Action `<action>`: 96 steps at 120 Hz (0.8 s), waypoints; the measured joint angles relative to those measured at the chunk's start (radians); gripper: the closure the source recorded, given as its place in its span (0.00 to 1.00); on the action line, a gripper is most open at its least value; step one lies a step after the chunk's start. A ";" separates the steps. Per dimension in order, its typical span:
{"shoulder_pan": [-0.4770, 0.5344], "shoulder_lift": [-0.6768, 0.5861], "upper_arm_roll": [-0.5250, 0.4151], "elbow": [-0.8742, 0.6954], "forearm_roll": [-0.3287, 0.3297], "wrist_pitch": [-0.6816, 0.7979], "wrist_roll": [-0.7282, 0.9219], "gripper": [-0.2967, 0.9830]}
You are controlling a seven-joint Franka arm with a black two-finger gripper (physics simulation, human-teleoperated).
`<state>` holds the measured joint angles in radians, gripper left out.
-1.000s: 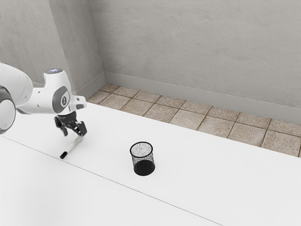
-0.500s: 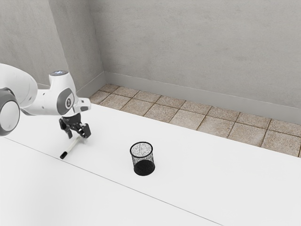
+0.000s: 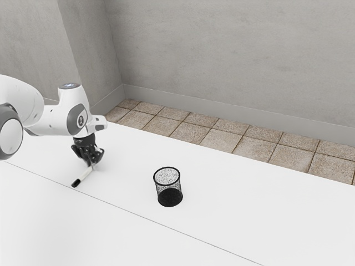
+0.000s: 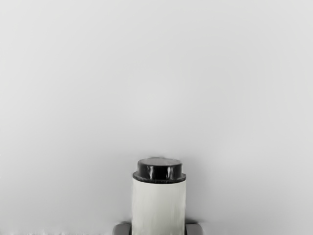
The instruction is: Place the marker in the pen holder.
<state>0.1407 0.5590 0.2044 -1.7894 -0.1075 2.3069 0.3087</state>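
While the arm (image 3: 50, 119) reaches in from the exterior view's left, the gripper (image 3: 91, 164) points down over the table (image 3: 249, 221), its two fingers closed on the marker (image 3: 83, 177). The marker slants from the fingers toward the seam (image 3: 166, 226) that runs along the table, its black end lowest, just on the seam's side toward the edge by the tiled floor (image 3: 222, 139). Whether that black end touches the table cannot be told. The holder (image 3: 170, 198), a black mesh cup, stands upright well apart from the marker, toward the exterior view's right. It sits between the tabletop's floor-side edge and the seam, nearer the seam. The marker is outside it.

The wrist view has the marker's pale barrel between the fingers (image 4: 122, 228), one pressed to each side. A black end piece with a slightly wider collar tops the barrel, extending beyond the fingertips, and the pale tabletop lies behind it, faintly shaded around the marker.
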 joint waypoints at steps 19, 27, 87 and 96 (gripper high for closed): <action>0.000 -0.001 0.001 0.000 0.008 0.001 -0.019 0.79; 0.000 -0.007 0.001 0.000 0.013 0.000 -0.028 0.81; -0.324 -0.295 0.001 -0.001 0.053 -0.125 -0.093 0.85; -0.358 -0.309 0.000 -0.003 0.055 -0.138 -0.103 0.85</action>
<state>-0.2177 0.2503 0.2042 -1.7923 -0.0528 2.1689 0.2060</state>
